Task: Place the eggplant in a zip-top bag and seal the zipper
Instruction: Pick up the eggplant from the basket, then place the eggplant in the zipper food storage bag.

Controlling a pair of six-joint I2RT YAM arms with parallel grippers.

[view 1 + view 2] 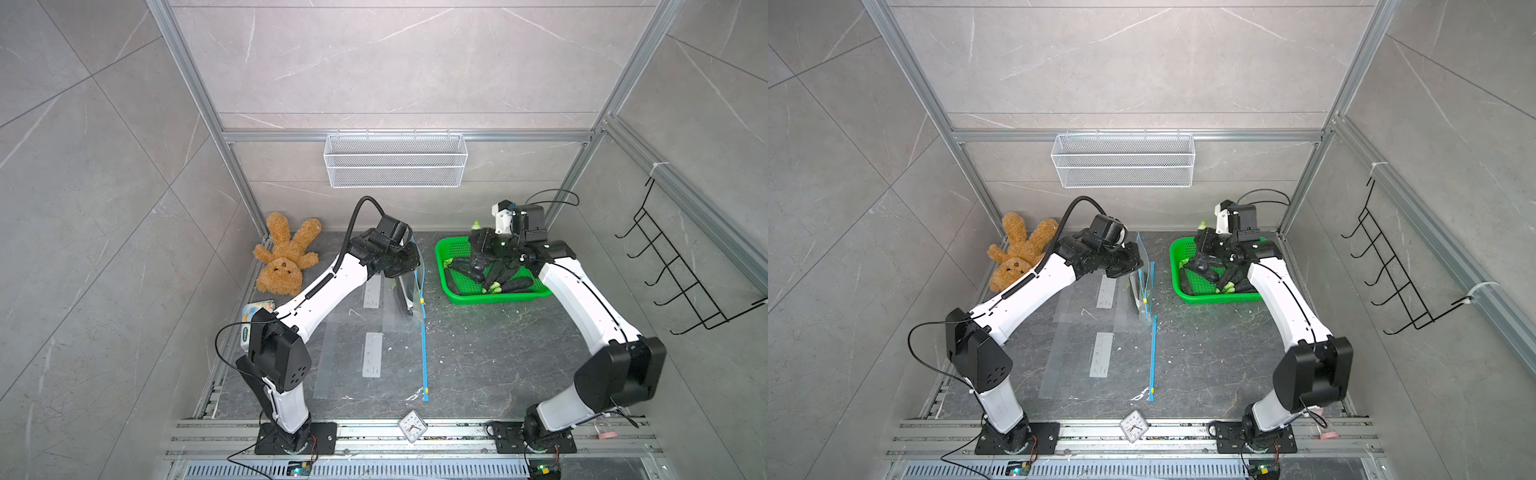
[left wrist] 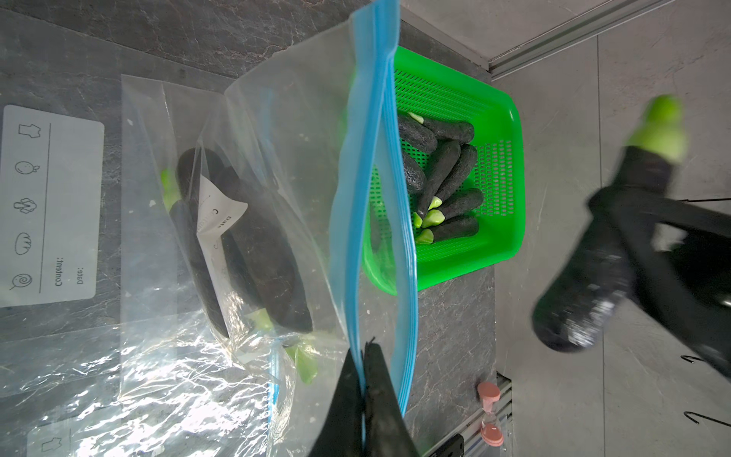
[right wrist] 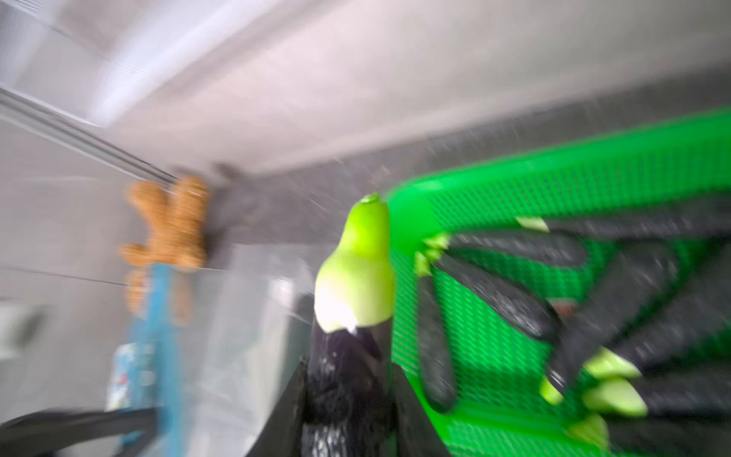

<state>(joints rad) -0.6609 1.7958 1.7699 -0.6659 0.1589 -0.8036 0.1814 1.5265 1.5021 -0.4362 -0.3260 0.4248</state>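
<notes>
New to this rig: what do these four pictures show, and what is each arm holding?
Two robot arms stand at a dark table. Two pictures look down from overhead; two come from cameras on the arms' wrists. The left gripper is shut on the blue zipper edge of a clear bag, holding its mouth open; eggplants lie inside. The right gripper holds an eggplant raised by the green basket of more eggplants. Spare bags, a teddy bear and a clock lie nearby.
</notes>
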